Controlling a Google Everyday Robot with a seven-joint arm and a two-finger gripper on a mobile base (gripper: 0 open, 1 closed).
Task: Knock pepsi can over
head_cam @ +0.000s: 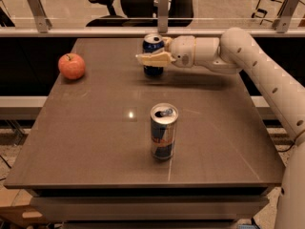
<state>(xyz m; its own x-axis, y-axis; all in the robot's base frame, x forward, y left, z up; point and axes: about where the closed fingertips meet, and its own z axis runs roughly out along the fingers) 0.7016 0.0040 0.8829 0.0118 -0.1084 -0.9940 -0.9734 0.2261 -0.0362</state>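
The pepsi can (153, 46), dark blue with a silver top, stands upright at the far middle of the table. My gripper (147, 58) reaches in from the right on the white arm (248, 56). Its cream tip lies across the front of the can at mid height and seems to touch it. The can's lower part (153, 71) shows below the gripper.
A taller silver-and-blue can (163, 131) stands upright at the table's middle front. A red apple (72, 66) sits at the far left. The brown table (86, 142) ends at a rail and glass panel (95, 31) behind, with office chairs beyond.
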